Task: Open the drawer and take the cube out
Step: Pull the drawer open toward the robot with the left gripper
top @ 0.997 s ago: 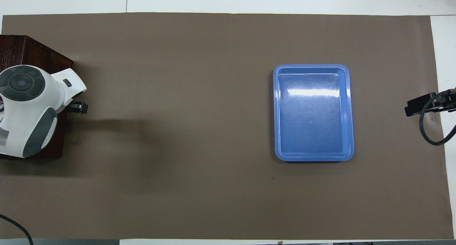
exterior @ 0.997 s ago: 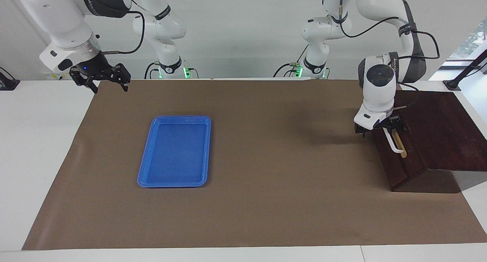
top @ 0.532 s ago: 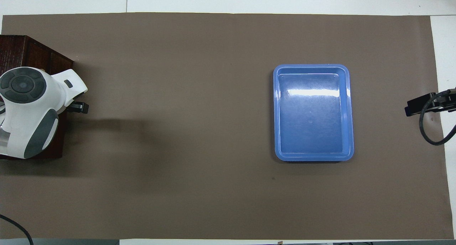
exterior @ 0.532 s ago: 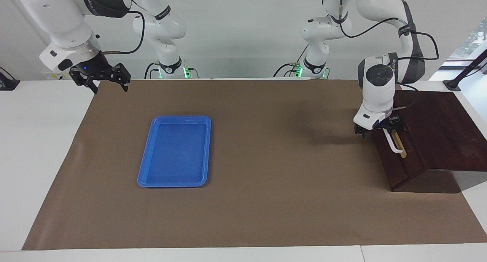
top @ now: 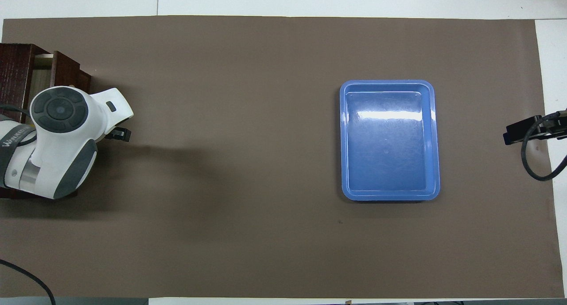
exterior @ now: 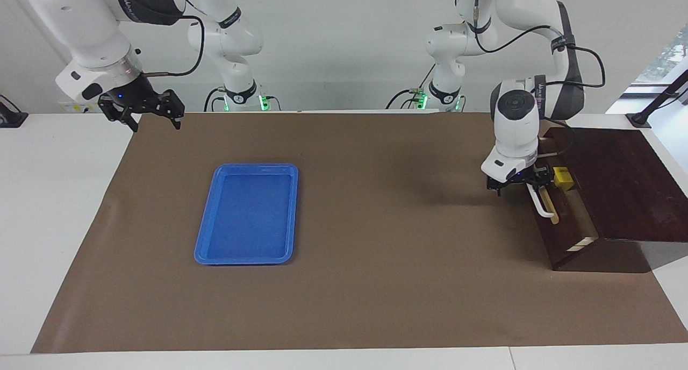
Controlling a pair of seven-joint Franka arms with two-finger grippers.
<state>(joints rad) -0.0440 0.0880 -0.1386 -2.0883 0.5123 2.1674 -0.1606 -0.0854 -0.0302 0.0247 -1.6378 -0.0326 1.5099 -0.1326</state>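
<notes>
Yellow cube sits in the pale interior of the drawer, near the middle of the drawer's length, close beside the white bar handle. Drawer partly drawn out of the dark wooden box, at the left arm's end of the table; handle's long axis runs along the drawer front, from nearer the robots to farther.

Left gripper hangs right at the handle's robot-side end, fingers spread rather than pinched, seemingly hooked about the bar; actual contact hard to make out. Cube lies just past the handle from that gripper, toward the box, so likely the left arm's reach, being by far the nearer. Probably calls for more pull first, then a lift over the drawer front and down into the opening.

Right gripper waits, open and empty, well apart from the drawer at the right arm's end, with the blue tray between.

Hidden: in the overhead view the left arm's wrist covers cube and handle; only a sliver of pale interior shows. Depth of the drawer still inside the box not readable.
</notes>
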